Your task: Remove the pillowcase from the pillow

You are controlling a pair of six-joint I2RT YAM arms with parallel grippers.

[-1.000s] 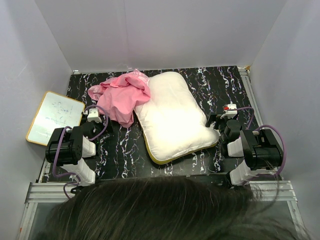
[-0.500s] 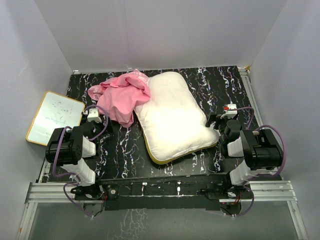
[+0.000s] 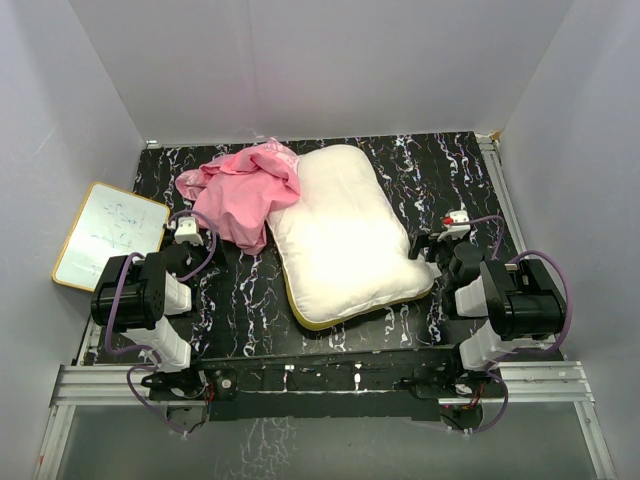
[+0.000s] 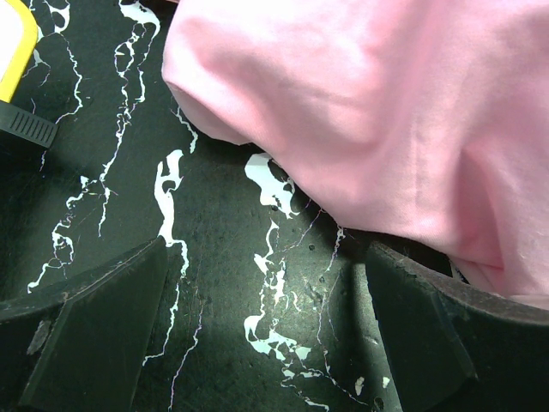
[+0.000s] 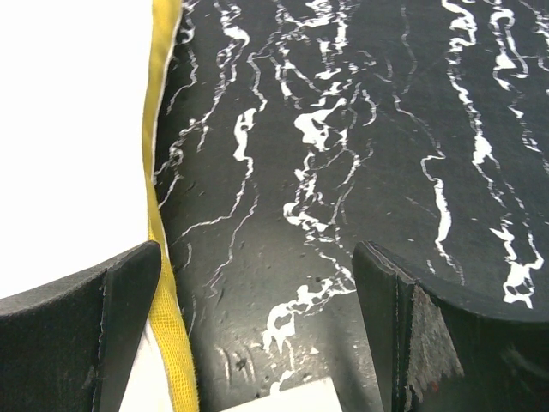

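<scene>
Right tool [image 5: 257,257] wide open beside pillow [image 5: 69,129]

One pink pillowcase [image 3: 245,195], one white pillow [image 3: 345,235], one whiteboard [image 3: 108,232], two arms [image 3: 140,295] [image 3: 510,300]

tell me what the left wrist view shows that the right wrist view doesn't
Only the left wrist view shows the crumpled pink fabric pillowcase and a corner of the yellow-framed white board. Only the right wrist view shows the plump white yellow-edged pillow. Both show the black white-veined table, with the left gripper and the right gripper each open and empty.
</scene>
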